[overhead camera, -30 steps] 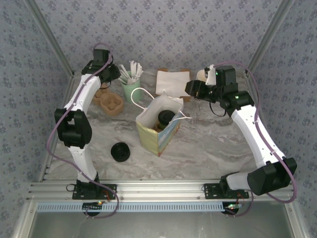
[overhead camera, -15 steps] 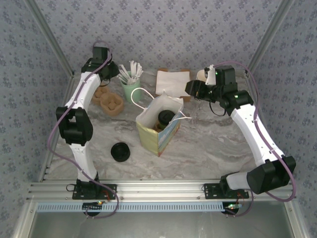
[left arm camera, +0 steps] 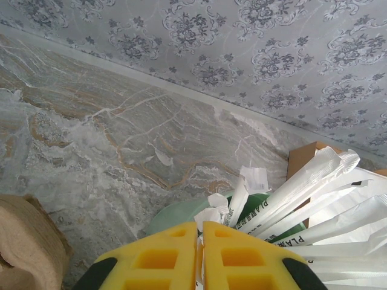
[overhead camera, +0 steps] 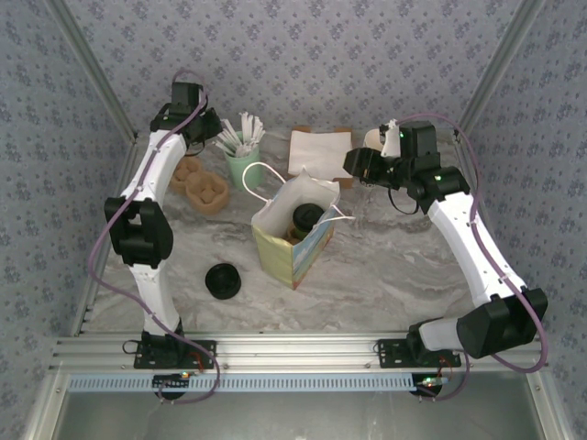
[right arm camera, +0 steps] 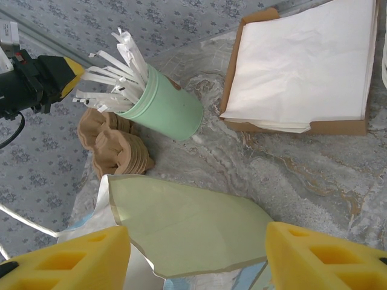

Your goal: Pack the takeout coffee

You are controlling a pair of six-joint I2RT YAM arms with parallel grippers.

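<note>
At the far left, the left gripper pinches a white stick in the mint cup. The takeout coffee already sits inside the paper bag. The right gripper, fingers spread, hovers at the bag's rim. Probably only extras remain.

Blue-grey damask-papered walls enclose a grey, brown-veined marble-look bench fronted by a silver aluminium rail.

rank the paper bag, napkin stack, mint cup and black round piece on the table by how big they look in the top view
1. paper bag, clearly largest
2. napkin stack
3. mint cup and black round piece: about alike, so no ranking between them; the cup's white sticks make it look bigger
</note>
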